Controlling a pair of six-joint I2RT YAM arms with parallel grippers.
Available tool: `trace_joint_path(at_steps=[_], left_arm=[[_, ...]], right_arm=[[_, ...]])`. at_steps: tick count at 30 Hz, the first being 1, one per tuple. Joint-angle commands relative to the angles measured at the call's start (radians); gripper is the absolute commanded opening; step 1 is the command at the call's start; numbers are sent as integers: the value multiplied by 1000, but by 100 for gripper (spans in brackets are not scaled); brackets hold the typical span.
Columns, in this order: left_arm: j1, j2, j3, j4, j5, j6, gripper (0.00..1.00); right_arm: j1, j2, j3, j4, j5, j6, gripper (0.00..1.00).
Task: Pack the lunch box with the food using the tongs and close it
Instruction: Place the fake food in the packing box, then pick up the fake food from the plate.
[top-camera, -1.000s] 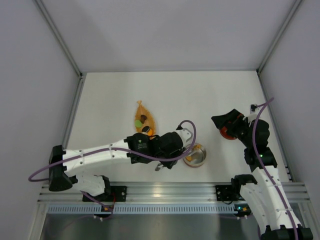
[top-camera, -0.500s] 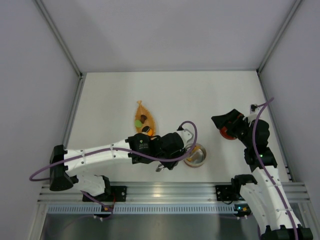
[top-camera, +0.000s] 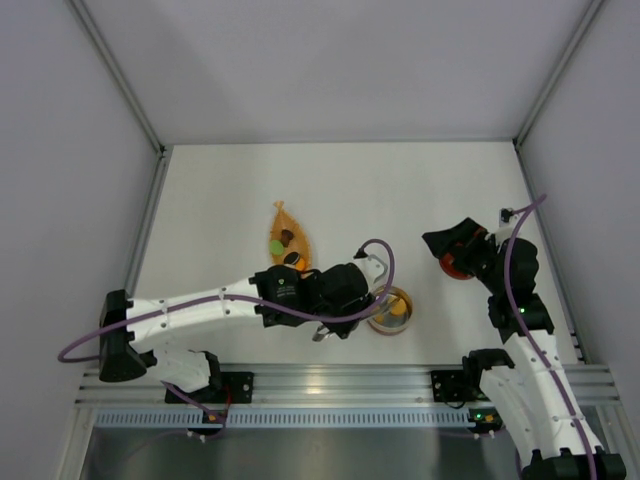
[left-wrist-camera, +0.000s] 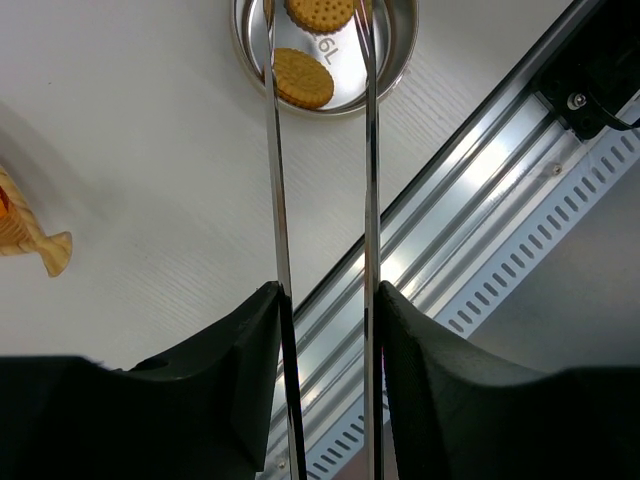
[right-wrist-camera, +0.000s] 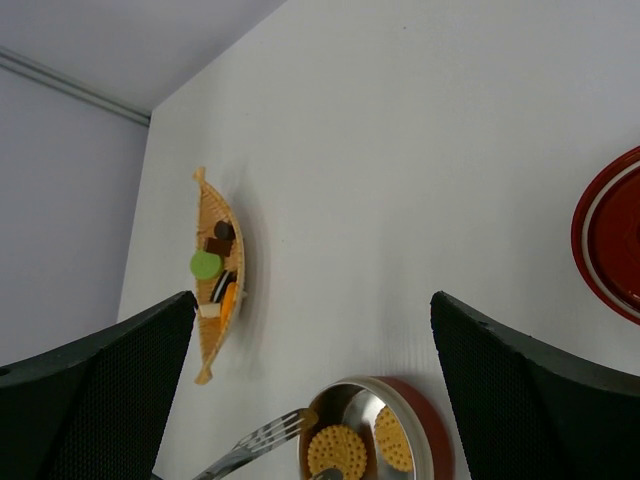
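Note:
The lunch box (top-camera: 391, 310) is a round silver tin near the table's front edge, with two round orange biscuits (left-wrist-camera: 303, 78) of the food lying in it. My left gripper (top-camera: 340, 297) loosely holds the tongs (left-wrist-camera: 368, 160), whose two thin arms stand apart and reach over the tin (left-wrist-camera: 400, 50). More food pieces (right-wrist-camera: 206, 265) lie in a woven boat-shaped basket (top-camera: 288, 240). The red lid (top-camera: 453, 266) lies at the right, partly under my right gripper (top-camera: 466, 248). That gripper (right-wrist-camera: 312, 300) is open and holds nothing.
The aluminium rail (left-wrist-camera: 470, 170) runs along the table's near edge, close to the tin. The basket's tail end (left-wrist-camera: 45, 250) lies left of the tongs. White walls close in the table on three sides.
My left gripper has loosened and the tongs' arms have spread. A biscuit now lies flat in the middle of the tin. The right arm has not moved.

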Motion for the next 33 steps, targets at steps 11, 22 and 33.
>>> trace_joint_path(at_steps=[11,22,33], left_arm=[[31,-110,104,-78,-270,-69,50],[453,-220,-9,-103,-258,-17,49],[601,-162,-132,-20,-187,36,50]], right_arm=[[-11,-3,14,72,-10,-9,100],[-9,-6,2,85,-21,2,100],[-9,-15,-1,77,-21,0,100]])
